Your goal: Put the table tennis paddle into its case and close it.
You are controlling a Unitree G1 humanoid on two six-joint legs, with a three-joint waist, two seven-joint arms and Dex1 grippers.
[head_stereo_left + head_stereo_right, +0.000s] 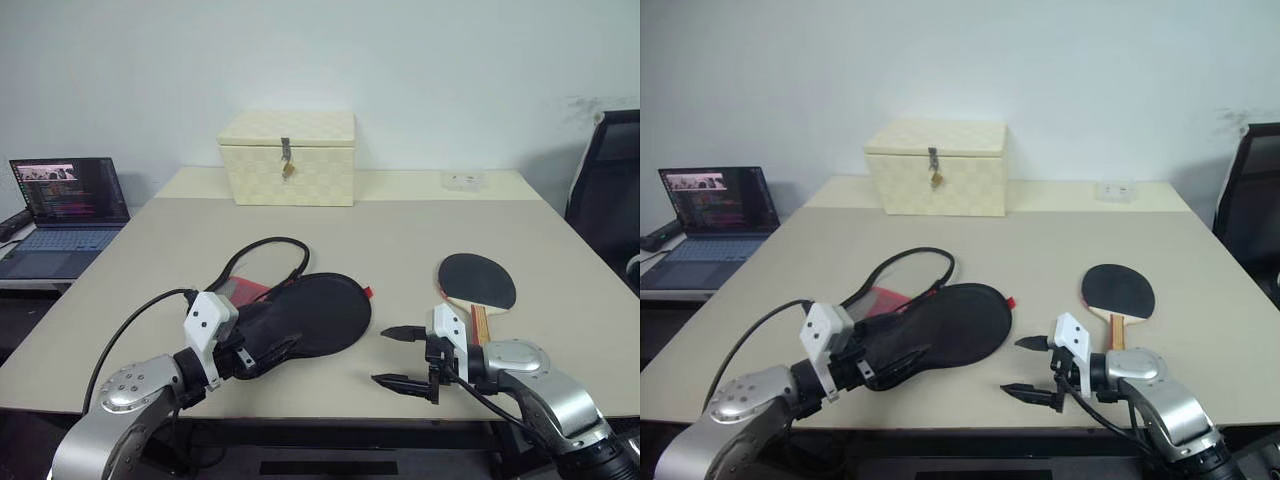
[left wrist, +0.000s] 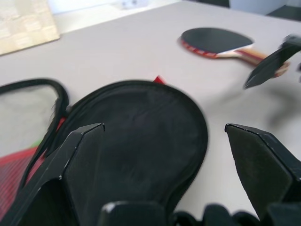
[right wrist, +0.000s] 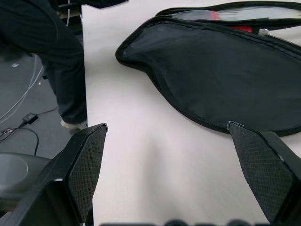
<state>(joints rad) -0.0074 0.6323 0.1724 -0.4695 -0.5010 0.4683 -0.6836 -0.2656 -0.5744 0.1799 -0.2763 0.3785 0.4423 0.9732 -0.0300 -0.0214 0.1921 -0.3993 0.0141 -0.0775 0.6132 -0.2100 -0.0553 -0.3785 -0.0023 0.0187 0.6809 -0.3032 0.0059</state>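
- Near the lower middle of the head view, the case [image 1: 315, 312] lies flat on the beige table [image 1: 400, 240], its black face up, with a bit of red mesh showing at its left edge and a black cord loop [image 1: 270, 255] curling toward the upper left.
- At lower left, the left gripper [image 1: 262, 352] hovers over the case's narrow near end with its two black fingers spread wide and nothing between them.
- Right of centre, the table tennis paddle [image 1: 478, 282] rests on the table, black rubber up, its striped wooden handle pointing toward the bottom of the frame, well apart from the case.
- At lower right, the right gripper [image 1: 398, 356] points toward the left of the frame, fingers fully apart and holding nothing, between the case and the paddle handle.
- At upper centre, a cream woven box [image 1: 288, 157] with a metal latch stands at the table's far side.
- At far left, an open laptop [image 1: 68, 215] sits on a lower surface.
- In the right wrist view, a person's dark trouser legs [image 3: 61, 70] stand beside the table edge.
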